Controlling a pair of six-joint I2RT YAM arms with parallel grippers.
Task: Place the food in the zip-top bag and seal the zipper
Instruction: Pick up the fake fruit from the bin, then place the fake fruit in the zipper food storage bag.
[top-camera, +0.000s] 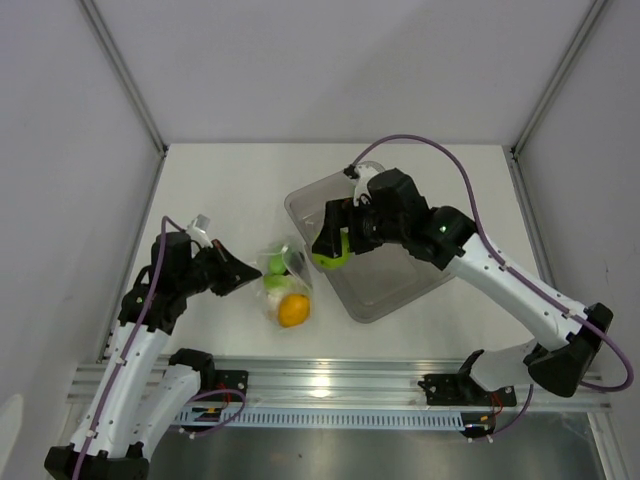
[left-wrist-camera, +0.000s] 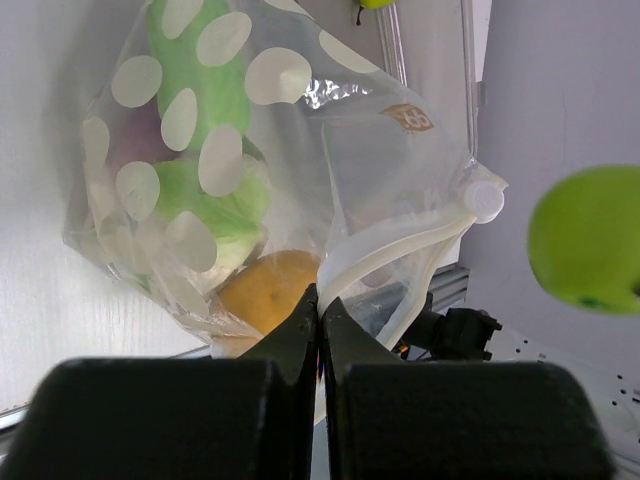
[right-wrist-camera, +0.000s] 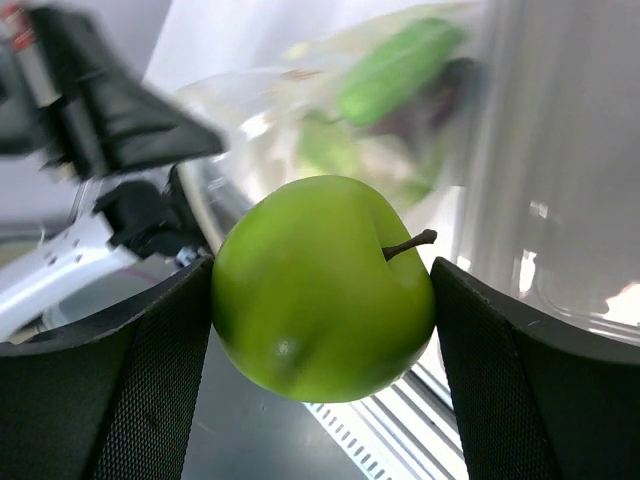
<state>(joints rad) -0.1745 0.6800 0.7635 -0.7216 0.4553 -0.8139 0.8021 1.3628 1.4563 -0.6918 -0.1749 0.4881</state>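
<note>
The clear zip-top bag (top-camera: 283, 285) lies on the table left of centre; in the left wrist view (left-wrist-camera: 240, 170) it shows white spots and a white zipper strip (left-wrist-camera: 400, 250) at its mouth. Inside it are green pieces (left-wrist-camera: 205, 90) and an orange citrus (top-camera: 293, 310). My left gripper (top-camera: 238, 272) is shut on the bag's mouth edge (left-wrist-camera: 320, 310). My right gripper (top-camera: 335, 243) is shut on a green apple (right-wrist-camera: 322, 287) and holds it in the air just right of the bag, over the bin's left edge. The apple also shows in the left wrist view (left-wrist-camera: 588, 240).
A rigid grey translucent bin (top-camera: 395, 280) sits right of the bag, under my right arm. An aluminium rail (top-camera: 340, 385) runs along the near table edge. White walls close off the far and side edges.
</note>
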